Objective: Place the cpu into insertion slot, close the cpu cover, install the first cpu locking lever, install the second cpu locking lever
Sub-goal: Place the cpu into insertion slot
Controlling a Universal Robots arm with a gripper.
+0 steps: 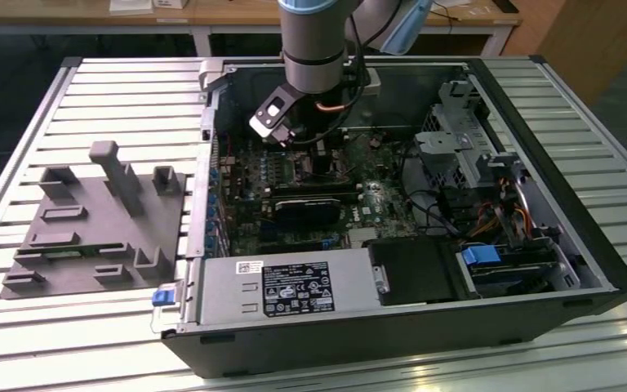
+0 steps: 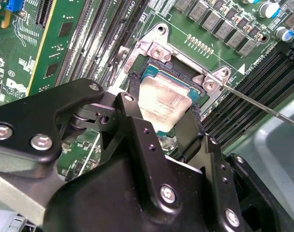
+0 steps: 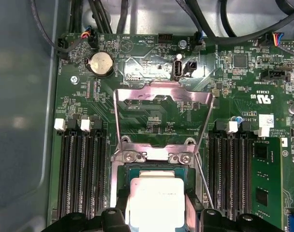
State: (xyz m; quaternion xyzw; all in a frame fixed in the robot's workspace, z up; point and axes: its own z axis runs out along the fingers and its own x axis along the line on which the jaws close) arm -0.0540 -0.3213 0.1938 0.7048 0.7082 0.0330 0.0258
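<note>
Slatted table (image 1: 128, 90); gripper (image 2: 162, 110) pinches cpu (image 2: 164, 96) at insertion slot (image 2: 178, 72); first wrist view: cpu cover (image 3: 164, 93) flipped open.

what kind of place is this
Likely a robotics lab or workshop: an open black metal computer case sits on a slatted silver aluminium table, beside a grey moulded fixture tray, with wooden desks behind.
</note>
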